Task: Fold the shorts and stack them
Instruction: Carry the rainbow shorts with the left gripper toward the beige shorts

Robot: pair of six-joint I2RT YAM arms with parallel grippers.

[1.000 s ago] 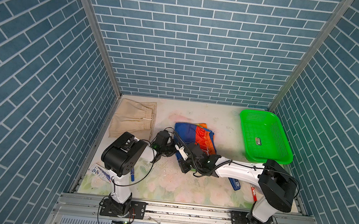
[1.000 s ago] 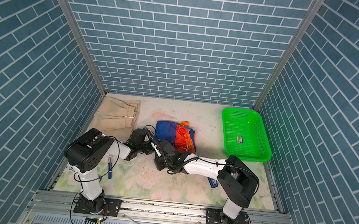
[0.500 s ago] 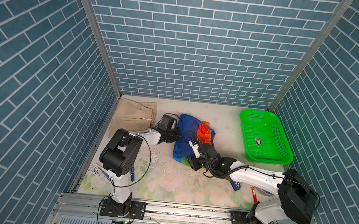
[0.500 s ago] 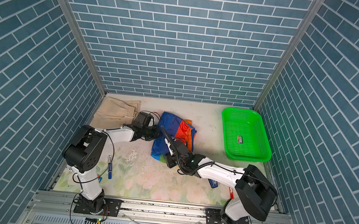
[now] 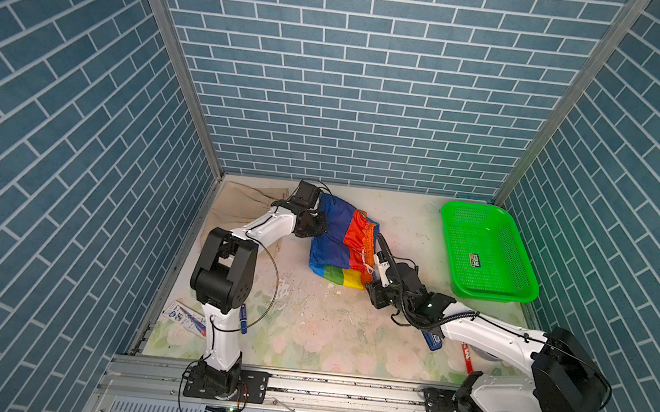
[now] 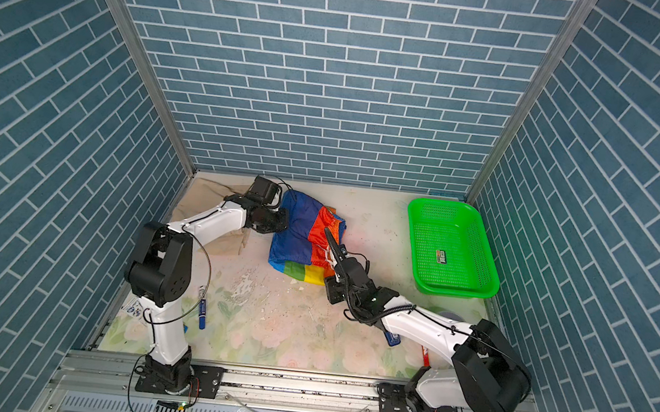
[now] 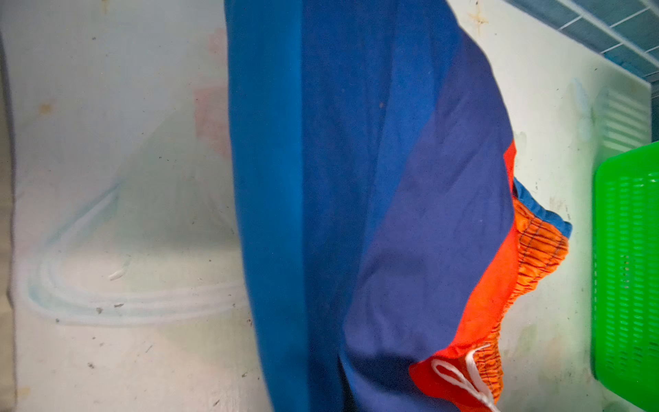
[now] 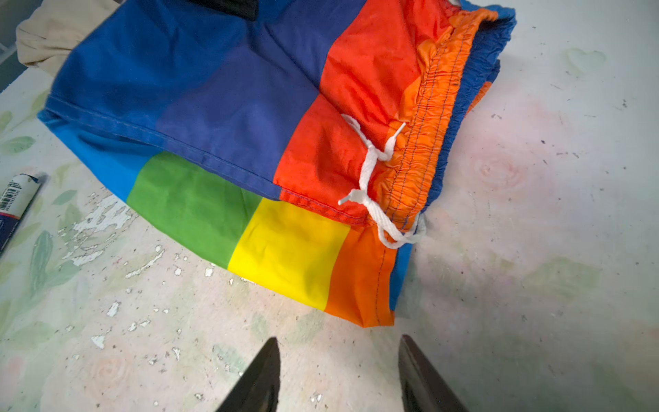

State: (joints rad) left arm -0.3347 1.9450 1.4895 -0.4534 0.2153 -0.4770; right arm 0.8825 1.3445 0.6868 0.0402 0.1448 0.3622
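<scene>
Faded floral print covers the bench [image 5: 327, 332], chipped and scuffed towards the middle. A bright green plastic mesh basket [image 5: 490, 293] sits at its far right corner. Near the middle of the far side are the shiny rainbow-striped shorts [image 5: 333, 236]. They are folded so that blue and red panels lie over a green, yellow and orange strip, with the orange waistband turned towards the basket. Their blue side is lifted off the bench. The plain beige cloth shorts [image 5: 236, 209] lie flat in the far left corner, partly hidden by the left arm and just beside the striped pair. The left claw [image 5: 318, 226] is clamped tight on that raised blue edge, and cloth hangs right before its wrist camera. The right claw [image 8: 338, 342] has its jaws apart and empty, low over bare bench just short of the orange corner. A white drawstring [image 8: 371, 185] trails across the waistband. A blue marker pen [image 5: 243, 319] lies by the left arm's base.
</scene>
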